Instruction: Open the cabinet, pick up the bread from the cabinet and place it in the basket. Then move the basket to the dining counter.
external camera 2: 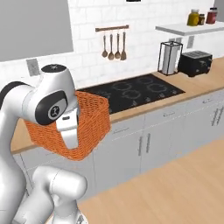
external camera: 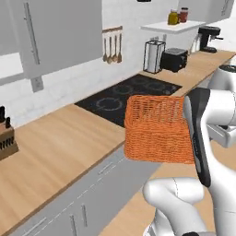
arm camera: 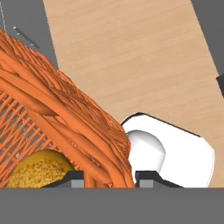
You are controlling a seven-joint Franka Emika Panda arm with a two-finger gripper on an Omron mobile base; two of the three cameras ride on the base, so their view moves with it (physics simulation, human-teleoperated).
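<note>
Left of the arm, the basket (external camera: 159, 131) hangs lifted clear of the surface (external camera: 55, 152), bread (arm camera: 37, 171) inside. The end effector (arm camera: 109, 177) pinches the basket's wicker rim narrowly between its fingertips. Gripped at one edge, the basket could tilt, slip free, or spill the bread on the way to the dining counter.

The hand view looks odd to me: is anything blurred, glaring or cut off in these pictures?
Hand view: sharp, basket weave looms large and cropped, bread half hidden. Left base view: flat even light, no glare, arm covers the basket's right end. Right base view: soft, faint shadow under the hanging utensils.
</note>
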